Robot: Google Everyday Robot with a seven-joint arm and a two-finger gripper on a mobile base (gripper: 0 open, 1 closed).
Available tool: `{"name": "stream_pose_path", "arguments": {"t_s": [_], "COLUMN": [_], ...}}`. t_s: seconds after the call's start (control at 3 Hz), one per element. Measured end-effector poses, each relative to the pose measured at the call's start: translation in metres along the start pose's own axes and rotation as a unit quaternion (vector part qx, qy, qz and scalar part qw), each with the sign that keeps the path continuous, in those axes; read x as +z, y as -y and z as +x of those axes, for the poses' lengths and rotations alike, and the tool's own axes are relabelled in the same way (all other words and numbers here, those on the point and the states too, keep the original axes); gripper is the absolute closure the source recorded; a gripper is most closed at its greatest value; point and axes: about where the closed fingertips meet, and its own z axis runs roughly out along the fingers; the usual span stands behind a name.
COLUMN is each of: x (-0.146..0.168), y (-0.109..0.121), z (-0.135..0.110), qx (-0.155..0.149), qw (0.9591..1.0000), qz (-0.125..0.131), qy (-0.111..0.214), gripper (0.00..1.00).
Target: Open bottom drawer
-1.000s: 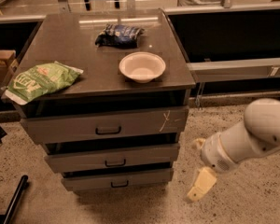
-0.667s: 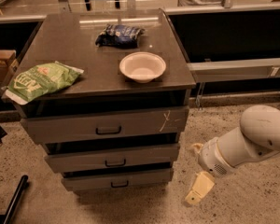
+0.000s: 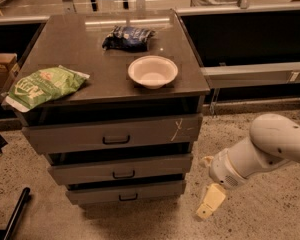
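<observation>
The bottom drawer [image 3: 126, 191] is the lowest, narrowest grey front of the cabinet, with a small dark bracket handle [image 3: 127, 197] at its centre. It stands out about as far as the two fronts above. My gripper [image 3: 208, 210] hangs at the end of the white arm [image 3: 260, 151], low over the floor to the right of the cabinet, about level with the bottom drawer and apart from it. It holds nothing that I can see.
On the cabinet top [image 3: 90, 44] lie a green bag [image 3: 45, 86], a white bowl [image 3: 153, 71] and a dark blue bag [image 3: 127, 37]. The middle drawer [image 3: 122, 168] and the scratched top drawer [image 3: 115, 133] sit above. A black pole [image 3: 15, 214] lies on the floor at left.
My arm and gripper have sunk slightly and drifted a little left toward the cabinet's lower right side. The drawers have not moved.
</observation>
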Motion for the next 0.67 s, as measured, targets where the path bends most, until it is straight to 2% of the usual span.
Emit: {"name": "stream_pose_path", "arguments": {"t_s": [0.33, 0.67], "x": [0.06, 0.133], "y": [0.019, 0.029], "z": [0.03, 0.074], "qx": [0.018, 0.03], "qw": [0.9991, 0.9974], "qz": [-0.038, -0.066], "qy": [-0.01, -0.002], "gripper": [0.0, 0.0]}}
